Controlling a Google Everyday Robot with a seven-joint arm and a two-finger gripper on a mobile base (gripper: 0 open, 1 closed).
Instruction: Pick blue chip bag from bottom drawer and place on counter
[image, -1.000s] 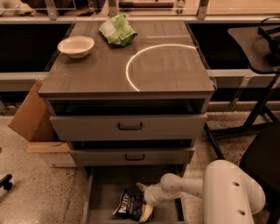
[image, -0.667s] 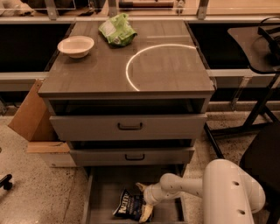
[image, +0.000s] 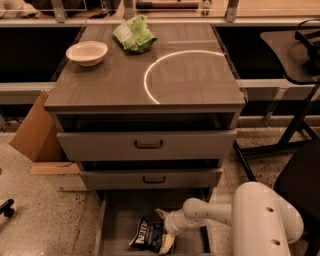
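Note:
The blue chip bag (image: 148, 235) lies flat on the floor of the open bottom drawer (image: 120, 210), near its front. My gripper (image: 165, 229) reaches into the drawer from the right on a white arm (image: 210, 212). It is open, with one yellowish fingertip (image: 160, 214) behind the bag's right edge and the other (image: 169, 244) in front of it. The bag rests on the drawer floor. The counter (image: 190, 75) above has a thin white arc on it.
A white bowl (image: 87, 52) and a light green wrinkly bag (image: 134, 34) sit at the back left of the counter. Two grey drawers with black handles (image: 148, 145) are partly open above the bottom drawer. A cardboard box (image: 35, 130) stands at the left, a black stand (image: 295, 100) at the right.

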